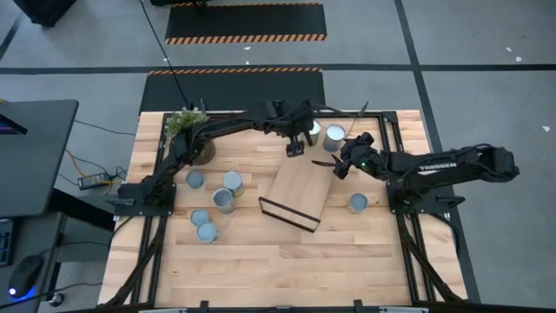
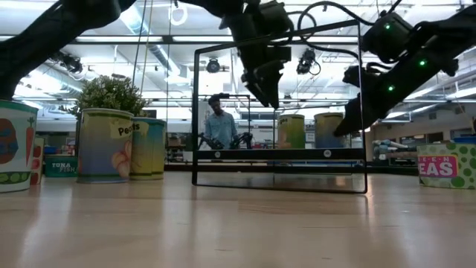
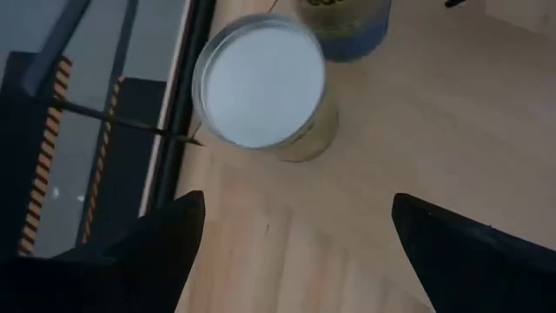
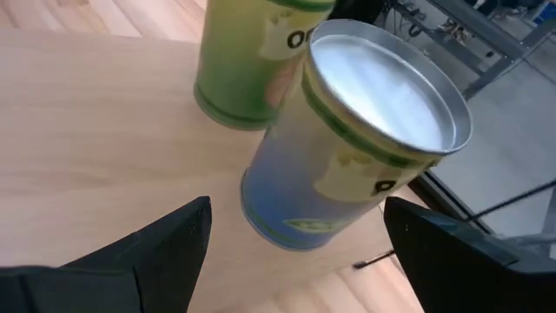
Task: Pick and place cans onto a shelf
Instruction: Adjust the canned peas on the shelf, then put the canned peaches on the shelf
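While both arms reach toward the far edge of the worktop [image 1: 261, 261], each hand has a can just ahead of its spread fingers and grips nothing yet. The left hand [image 1: 296, 144] hangs over the far end of the shelf [image 1: 300, 193], and the can [image 3: 259, 84] it faces stands upright just beyond it, close to the worktop's black far rail; its round top lies beyond the two open fingertips, off toward the left finger, in the left wrist view. The right hand [image 1: 340, 165], fingers also apart, sits just right of the shelf's far end, with a second can [image 4: 365, 139] upright and directly ahead — likely the nearer grasp. Both cans are short cylinders, long axis vertical, with smooth pale metal lids and glossy greenish paper labels. The shelf is a light-wood board with thin black wire ends, lying at an angle mid-worktop. Six more cans stand elsewhere: five left of the shelf, one right.
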Controlling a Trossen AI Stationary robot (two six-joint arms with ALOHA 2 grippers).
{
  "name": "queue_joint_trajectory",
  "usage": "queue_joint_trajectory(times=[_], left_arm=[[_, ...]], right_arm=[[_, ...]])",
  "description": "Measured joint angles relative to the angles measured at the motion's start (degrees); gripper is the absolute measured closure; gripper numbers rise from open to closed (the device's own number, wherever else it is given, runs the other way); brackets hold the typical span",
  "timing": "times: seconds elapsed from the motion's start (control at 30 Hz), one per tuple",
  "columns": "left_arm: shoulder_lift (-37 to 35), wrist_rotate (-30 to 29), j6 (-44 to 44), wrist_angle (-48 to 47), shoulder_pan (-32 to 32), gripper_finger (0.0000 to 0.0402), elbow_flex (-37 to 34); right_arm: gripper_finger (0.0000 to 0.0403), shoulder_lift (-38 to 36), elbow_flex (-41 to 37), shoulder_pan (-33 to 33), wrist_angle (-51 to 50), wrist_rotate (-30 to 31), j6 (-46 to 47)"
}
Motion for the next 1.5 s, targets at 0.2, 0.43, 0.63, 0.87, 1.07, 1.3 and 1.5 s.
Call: queue_joint_trajectory(times=[0.2, 0.43, 0.63, 0.87, 1.07, 1.3, 1.5], left_arm=[[0.7, 3.6, 0.1, 1.6, 0.7, 0.0026, 0.0], [0.0, 1.4, 3.2, 1.6, -1.8, 0.0026, 0.0], [-4.1, -3.2, 4.7, 1.3, -7.9, 0.0026, 0.2], [-8.3, -5.8, -0.5, 0.4, -15.1, 0.0026, 0.2], [-9.3, -14.7, -2.9, -5.8, -22.6, 0.0026, 0.0], [-10.7, -16.8, -14.5, -19.4, -29.0, 0.0050, 0.0], [-13.4, -18.7, -26.0, -28.7, -34.0, 0.0086, 0.1]], right_arm=[[0.0053, 4.2, 0.0, -0.5, 6.2, -1.4, -3.3], [0.0053, 5.3, 0.0, -0.5, 7.5, -1.0, -4.7], [0.0053, 1.8, 0.0, 0.8, 7.4, -0.8, -5.1], [0.0053, -3.4, 0.0, 3.3, 5.5, -1.6, -6.9], [0.0053, -6.6, 0.0, 6.0, 5.2, -1.7, -9.7], [0.0053, -8.8, 0.0, 7.7, 5.2, -0.8, -11.7], [0.0053, -8.8, 0.0, 7.7, 5.7, -0.8, -12.0]])
